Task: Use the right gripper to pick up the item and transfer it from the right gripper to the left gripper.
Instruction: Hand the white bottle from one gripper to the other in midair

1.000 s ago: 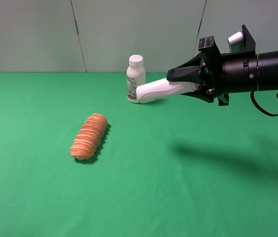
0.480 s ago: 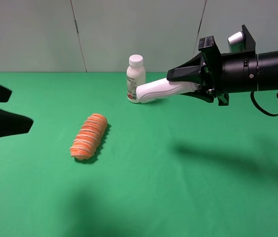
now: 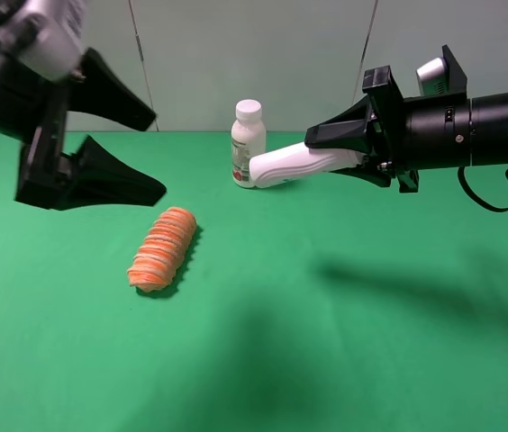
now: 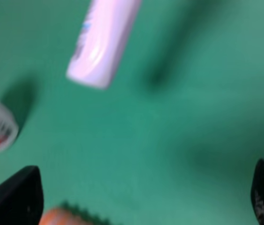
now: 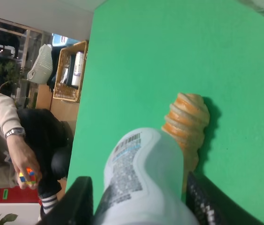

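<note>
The green worktop (image 3: 326, 342) carries two loose things and spans the whole exterior high view. Above its far right side, the right arm reaches in level, and the right gripper (image 3: 340, 155) is clenched on the item (image 3: 290, 166). At the left of the view, the left gripper (image 3: 150, 153) hangs above the worktop with its jaws spread wide and nothing between them.

The orange-and-white striped roll (image 3: 162, 249) lies on the worktop, below and just right of the left gripper. The stout white bottle (image 3: 247, 144) stands upright near the back edge.

The item is off the worktop. It is held roughly level, and its rounded base points toward the left gripper and overlaps the stout bottle in this view. Its cap end is hidden inside the right gripper's jaws. The left wrist view is blurred but appears to show the item's free end ahead of the open jaws and well apart from them.

Step in hand: the pick-up looks complete, and the transfer is at the approach stage.

Next move:
1. Bring the left gripper across, clear of the striped roll and the stout bottle.
2. Line its open jaws up with the item's free base end.
3. Close the left gripper on that end.
4. Only then release the right gripper.
</note>
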Controlling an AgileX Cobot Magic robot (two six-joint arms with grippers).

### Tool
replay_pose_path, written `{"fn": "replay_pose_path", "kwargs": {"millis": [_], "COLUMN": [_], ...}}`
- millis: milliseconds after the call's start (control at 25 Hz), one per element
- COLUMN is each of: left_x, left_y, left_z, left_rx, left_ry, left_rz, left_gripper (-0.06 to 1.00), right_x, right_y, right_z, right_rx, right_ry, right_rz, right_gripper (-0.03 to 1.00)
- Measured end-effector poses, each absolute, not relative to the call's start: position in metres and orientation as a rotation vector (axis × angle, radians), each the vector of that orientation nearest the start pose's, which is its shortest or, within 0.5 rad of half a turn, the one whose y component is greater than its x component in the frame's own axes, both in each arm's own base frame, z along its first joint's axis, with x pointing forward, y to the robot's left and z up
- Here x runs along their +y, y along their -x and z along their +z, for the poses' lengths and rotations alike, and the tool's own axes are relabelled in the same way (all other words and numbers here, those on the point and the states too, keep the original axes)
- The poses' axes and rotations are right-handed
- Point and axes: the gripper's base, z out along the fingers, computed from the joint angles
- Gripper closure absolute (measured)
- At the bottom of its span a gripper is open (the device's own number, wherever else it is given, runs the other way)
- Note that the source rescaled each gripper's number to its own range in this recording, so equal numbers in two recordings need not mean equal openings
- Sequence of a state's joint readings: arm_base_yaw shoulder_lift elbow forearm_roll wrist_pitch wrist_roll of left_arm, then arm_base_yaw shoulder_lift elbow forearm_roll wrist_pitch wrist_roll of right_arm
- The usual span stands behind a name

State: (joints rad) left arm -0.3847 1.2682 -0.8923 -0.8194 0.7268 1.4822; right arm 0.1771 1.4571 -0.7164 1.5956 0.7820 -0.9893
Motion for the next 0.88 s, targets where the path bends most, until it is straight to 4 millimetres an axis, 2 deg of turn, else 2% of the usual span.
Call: {"fn": "replay_pose_path", "kwargs": {"millis": [160,440,880], "left_x": [-0.154,-0.184,-0.228], "left_y": [-0.223,-0.225,-0.234], "left_z": [0.284,0.267,0.23], "left_rx": [1.67,1.587,1.531], "left_ry": [-1.626,-1.705,-1.71], "left_rz": [-0.369,-0.311,-0.129], "left_gripper": [0.06,0.06,0.06], "right_x": [0.111,0.111,0.111], "right_y": [-0.255,-0.255,-0.256], "right_z": [0.235,0.235,0.235], "right_rx": [2.285,2.285,2.287], "right_ry": [-0.029,-0.029,-0.029], "right_rz": [1.29,1.29,1.285], "right_gripper": [0.96,0.96,0.96]}}
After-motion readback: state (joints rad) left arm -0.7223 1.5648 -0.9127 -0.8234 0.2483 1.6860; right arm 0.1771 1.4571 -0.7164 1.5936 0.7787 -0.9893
